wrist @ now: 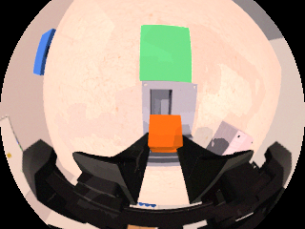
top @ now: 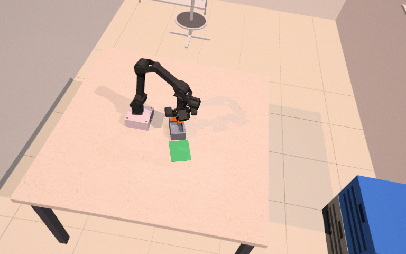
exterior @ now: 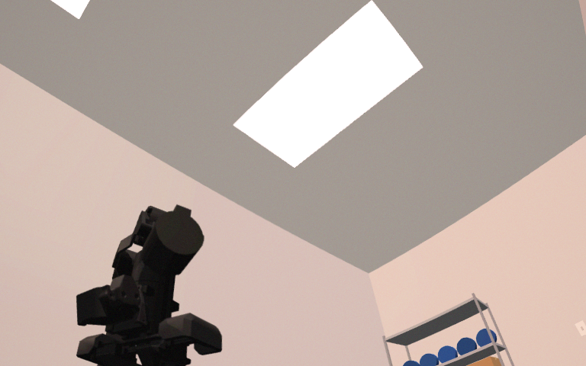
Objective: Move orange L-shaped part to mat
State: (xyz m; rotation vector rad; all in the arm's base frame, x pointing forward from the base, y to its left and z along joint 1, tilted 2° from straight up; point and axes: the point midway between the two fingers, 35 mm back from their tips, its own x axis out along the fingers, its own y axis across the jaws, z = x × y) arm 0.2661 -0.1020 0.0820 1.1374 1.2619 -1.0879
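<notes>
The gripper (top: 180, 120) (wrist: 165, 142) is shut on the orange part (top: 174, 119) (wrist: 165, 131), with one finger on each side of it. The part is at and above the back end of the grey tray (top: 177, 135) (wrist: 185, 99). Its raised end faces the wrist camera; its lower portion is largely hidden, so I cannot tell whether it still touches the tray. The front of the pocket shows empty. The green mat (top: 180, 151) (wrist: 166, 53) lies flat just beyond the tray's front end. In the exterior view, the fingertips and part are out of frame.
The arm's pale pink base block (top: 138, 121) (wrist: 232, 135) stands on the table (top: 110, 176), to the left of the tray in the top view. A blue cabinet (top: 390, 214) stands on the floor past the table's right edge.
</notes>
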